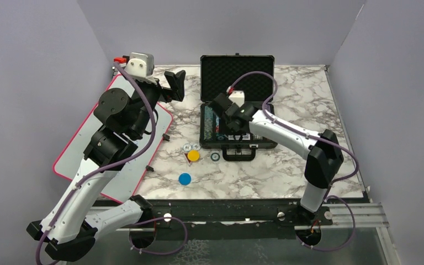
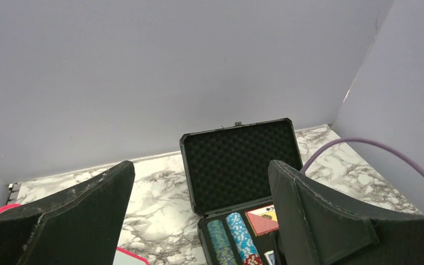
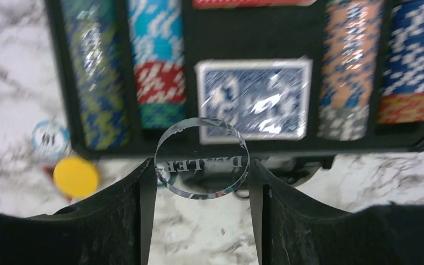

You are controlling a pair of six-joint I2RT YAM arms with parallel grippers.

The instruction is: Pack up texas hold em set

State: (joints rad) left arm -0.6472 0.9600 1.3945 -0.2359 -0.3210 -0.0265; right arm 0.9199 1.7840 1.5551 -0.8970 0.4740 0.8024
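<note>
The black briefcase (image 1: 237, 73) stands open at the back centre, its lid upright; the left wrist view shows its foam lid (image 2: 240, 160). Rows of poker chips (image 3: 157, 61), a blue card deck (image 3: 254, 99) and a red deck (image 2: 262, 221) lie in its base. My right gripper (image 1: 229, 118) hovers over the case's front edge, shut on a clear round "DEALER" button (image 3: 201, 157) held by its rim between the fingertips (image 3: 143, 182). My left gripper (image 1: 175, 83) is open and empty, raised above the table left of the case, also in its wrist view (image 2: 201, 210).
In front of the case lie a yellow button (image 1: 193, 155), a blue button (image 1: 184, 178), two white buttons (image 1: 191, 147) and another round piece (image 1: 215, 156). The yellow one also shows in the right wrist view (image 3: 76, 176). A red-edged whiteboard (image 1: 124, 179) lies at the left under my left arm.
</note>
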